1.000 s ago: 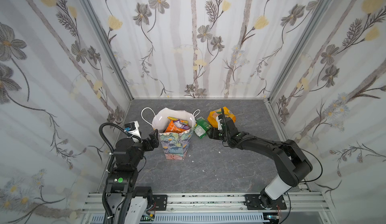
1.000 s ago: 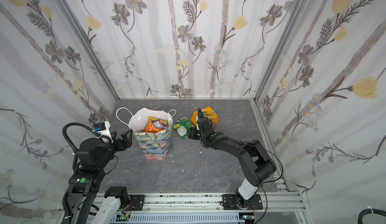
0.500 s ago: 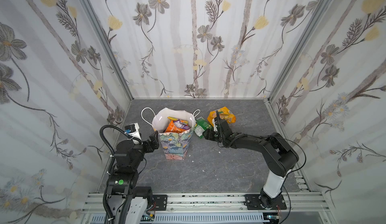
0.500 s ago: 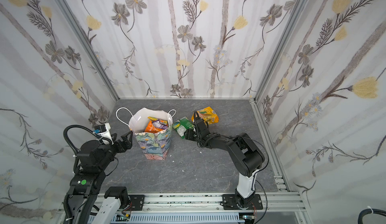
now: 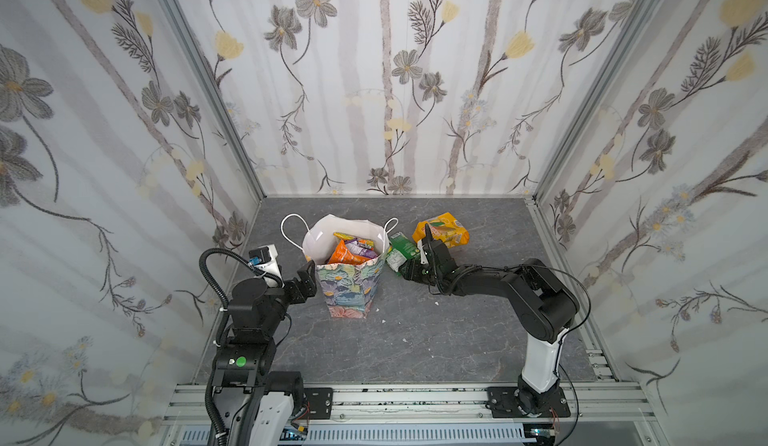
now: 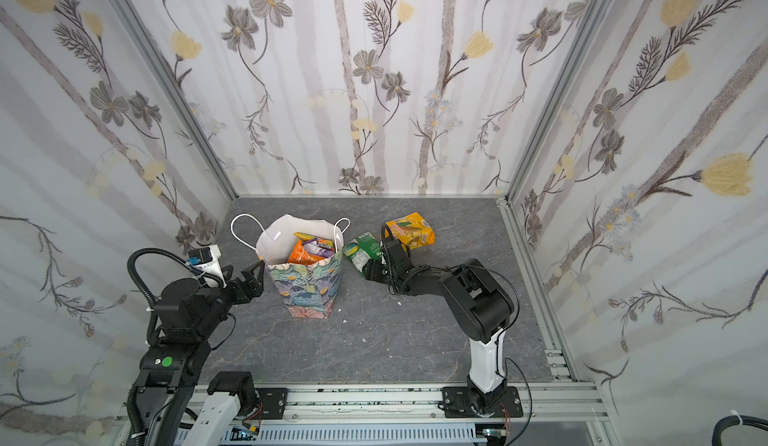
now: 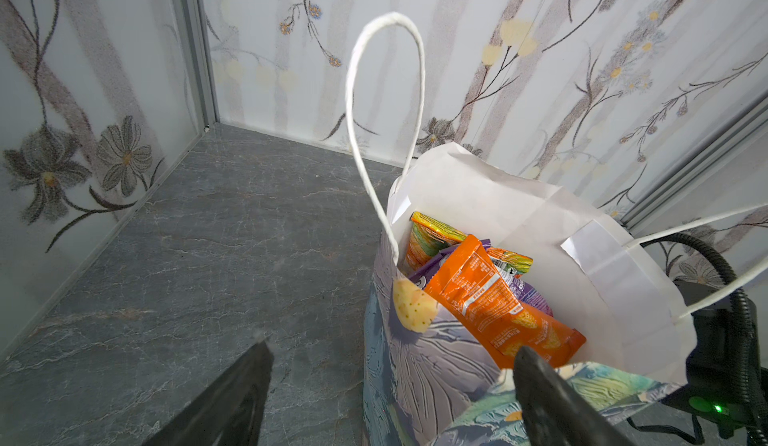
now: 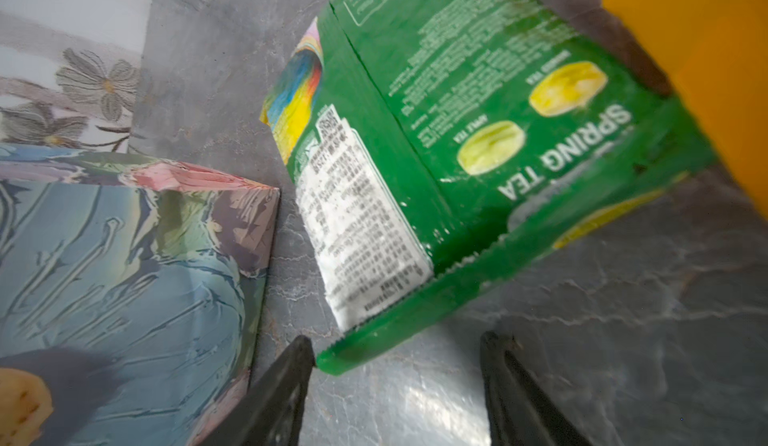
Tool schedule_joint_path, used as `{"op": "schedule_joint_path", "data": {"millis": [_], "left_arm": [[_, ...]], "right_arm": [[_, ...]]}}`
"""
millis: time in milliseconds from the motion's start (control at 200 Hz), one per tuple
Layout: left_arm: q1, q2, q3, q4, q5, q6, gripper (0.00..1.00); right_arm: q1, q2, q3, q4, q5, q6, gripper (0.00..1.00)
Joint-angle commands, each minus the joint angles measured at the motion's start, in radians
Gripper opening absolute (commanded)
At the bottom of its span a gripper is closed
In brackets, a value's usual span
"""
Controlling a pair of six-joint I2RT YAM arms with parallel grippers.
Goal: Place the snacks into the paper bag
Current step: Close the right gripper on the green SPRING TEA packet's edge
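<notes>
The paper bag [image 5: 351, 286] [image 6: 309, 286] [image 7: 436, 365] stands upright at mid-table. Inside it are several snacks, an orange packet [image 7: 490, 302] on top. Right of it a green packet [image 5: 401, 248] [image 6: 365, 248] [image 8: 457, 132] lies on the table, and behind that a yellow-orange packet [image 5: 442, 229] [image 6: 411, 231] [image 8: 706, 48]. My right gripper [image 5: 415, 256] [image 6: 376, 254] [image 8: 398, 342] is open, low at the green packet's near sealed edge, one fingertip touching that edge. My left gripper [image 5: 307, 279] [image 6: 254, 279] [image 7: 392, 348] is open just left of the bag, holding nothing.
Floral walls close in the grey table [image 5: 415, 340] on three sides. An aluminium rail [image 5: 395, 398] runs along the front edge. The bag's white cord handle [image 7: 361, 111] sticks up on the left gripper's side. Small white crumbs [image 5: 436, 303] lie near the right arm.
My right gripper has moved left and down, from beside the yellow-orange packet to the green packet's edge. The left arm has hardly moved.
</notes>
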Motion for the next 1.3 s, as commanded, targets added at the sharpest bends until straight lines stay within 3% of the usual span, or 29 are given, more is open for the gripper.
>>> {"op": "schedule_joint_path", "data": {"millis": [0,165,405,579,904,1294], "left_arm": [[0.0,0.002,0.0,0.033,0.009,-0.006,0.9],[0.0,0.0,-0.001,0.033,0.015,-0.004,0.9],[0.0,0.004,-0.002,0.033,0.013,-0.006,0.9],[0.0,0.011,-0.002,0.035,0.018,-0.004,0.9],[-0.001,0.009,-0.002,0.033,0.015,-0.004,0.9],[-0.002,0.004,-0.001,0.034,0.009,-0.006,0.9]], "right_arm": [[-0.001,0.03,0.017,0.043,-0.017,0.03,0.65],[-0.004,0.065,0.015,0.077,-0.027,0.053,0.55],[-0.014,0.067,-0.015,0.111,-0.039,0.066,0.17],[-0.017,0.042,-0.031,0.112,-0.04,0.06,0.0],[-0.012,-0.081,-0.071,0.045,-0.01,-0.026,0.0],[-0.004,-0.241,0.029,-0.171,0.032,-0.166,0.0]]}}
